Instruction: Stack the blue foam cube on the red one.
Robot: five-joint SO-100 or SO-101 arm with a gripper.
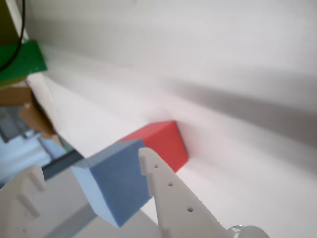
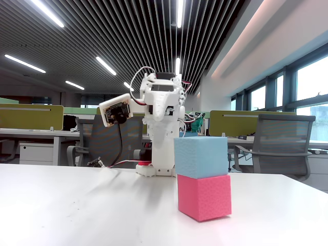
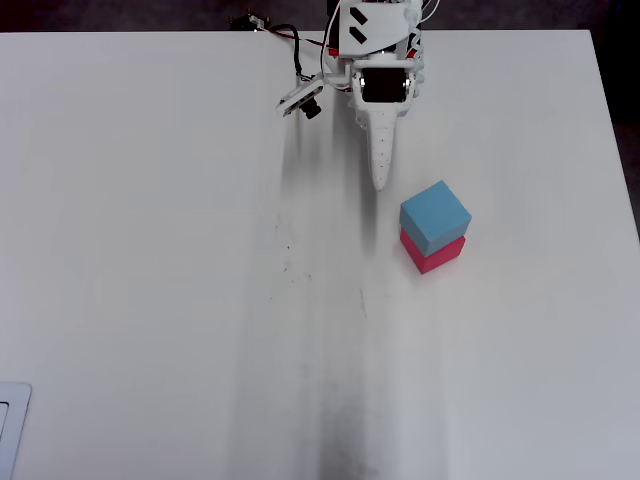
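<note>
The light blue foam cube rests on top of the pinkish-red cube, slightly turned against it, on the white table. The overhead view shows the blue cube covering most of the red one. My gripper is pulled back toward the arm base, up and left of the stack, and touches neither cube. In the wrist view the gripper has its two white fingers slightly apart and empty, with the blue cube and red cube seen beyond them.
The arm base with its cables stands at the table's far edge. The table's right edge is close to the stack. A pale object lies at the lower left corner. Office chairs and desks stand behind the table.
</note>
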